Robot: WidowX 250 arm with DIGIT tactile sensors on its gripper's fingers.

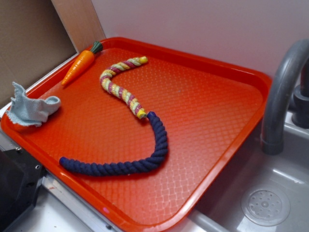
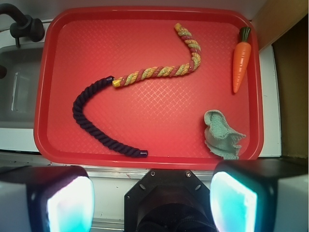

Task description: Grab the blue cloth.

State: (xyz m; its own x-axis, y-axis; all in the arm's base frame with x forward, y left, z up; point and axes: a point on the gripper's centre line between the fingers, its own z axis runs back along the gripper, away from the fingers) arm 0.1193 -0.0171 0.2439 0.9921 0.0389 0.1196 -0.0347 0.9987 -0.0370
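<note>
The blue cloth (image 1: 30, 109) is a small pale light-blue knitted rag, crumpled on the left corner of the red tray (image 1: 212, 121). In the wrist view it (image 2: 221, 135) lies near the tray's (image 2: 159, 123) lower right corner. My gripper (image 2: 152, 198) is open and empty, with both fingers wide apart. It hangs high above the counter edge in front of the tray, apart from the cloth. The right finger (image 2: 234, 203) is just below the cloth in the picture. The gripper does not show in the exterior view.
Two ropes, one dark navy (image 1: 130, 162) and the other yellow-pink (image 1: 118, 87), snake across the tray end to end. A toy carrot (image 1: 81, 63) lies at the tray's far left edge. A grey faucet (image 1: 282, 92) and a sink (image 1: 265, 203) are to the right.
</note>
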